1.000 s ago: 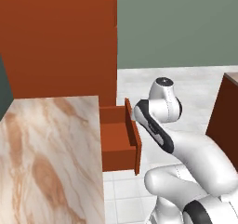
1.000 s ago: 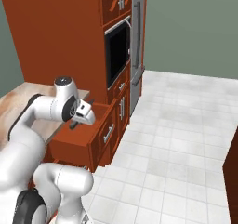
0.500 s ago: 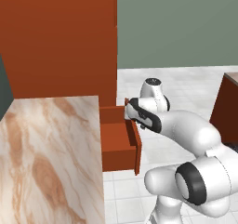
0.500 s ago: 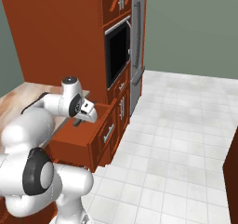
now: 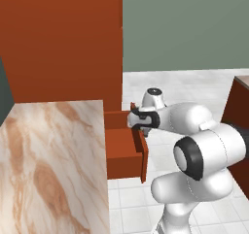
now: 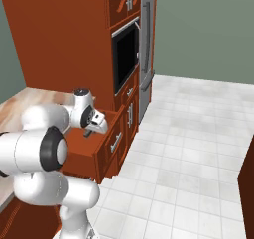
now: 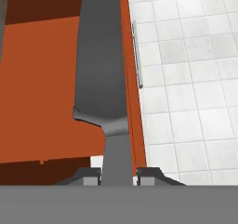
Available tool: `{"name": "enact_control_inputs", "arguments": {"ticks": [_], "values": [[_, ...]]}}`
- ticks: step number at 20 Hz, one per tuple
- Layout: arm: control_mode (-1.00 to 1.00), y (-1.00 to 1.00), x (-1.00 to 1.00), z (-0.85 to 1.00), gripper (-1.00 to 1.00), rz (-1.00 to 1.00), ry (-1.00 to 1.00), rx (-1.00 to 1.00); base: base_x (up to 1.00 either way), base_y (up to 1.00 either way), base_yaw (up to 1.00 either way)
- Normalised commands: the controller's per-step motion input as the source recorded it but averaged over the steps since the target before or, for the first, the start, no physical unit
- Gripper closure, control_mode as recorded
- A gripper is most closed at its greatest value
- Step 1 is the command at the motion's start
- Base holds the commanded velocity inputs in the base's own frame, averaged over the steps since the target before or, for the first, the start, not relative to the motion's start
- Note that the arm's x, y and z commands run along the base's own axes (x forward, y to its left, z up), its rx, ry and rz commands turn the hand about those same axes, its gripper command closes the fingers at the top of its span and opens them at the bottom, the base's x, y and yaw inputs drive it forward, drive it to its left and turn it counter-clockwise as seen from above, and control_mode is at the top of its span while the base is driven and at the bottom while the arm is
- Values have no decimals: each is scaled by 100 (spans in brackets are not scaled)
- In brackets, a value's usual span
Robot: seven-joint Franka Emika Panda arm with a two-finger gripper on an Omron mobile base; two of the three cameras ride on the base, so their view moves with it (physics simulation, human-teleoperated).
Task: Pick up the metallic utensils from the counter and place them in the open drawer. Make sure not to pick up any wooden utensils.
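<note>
Hand view: end effector [image 7: 119,177] clamps the dark grey metal knife [image 7: 103,69], hanging it over the open drawer [image 7: 42,88] so it lands inside.

The desk [image 5: 53,155], a pinkish-beige marble slab with brown veins, fills the lower left of the left base view; its visible top is bare. Its edge [image 6: 15,104] shows behind the arm in the right base view. White tiled floor [image 6: 188,149] stretches beyond, with nothing lying on it.
</note>
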Motion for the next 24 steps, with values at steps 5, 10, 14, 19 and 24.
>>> {"name": "enact_control_inputs", "arguments": {"ticks": [5,10,14,19,24], "values": [[-100,0,45,-37,100,0,0,0,0,0,0],[-100,2,47,-26,100,0,0,0,0,0,0],[-100,5,45,-25,100,0,0,0,0,0,0],[-100,6,45,-28,100,0,0,0,0,0,0],[-100,5,40,-31,100,0,0,0,0,0,0]]}}
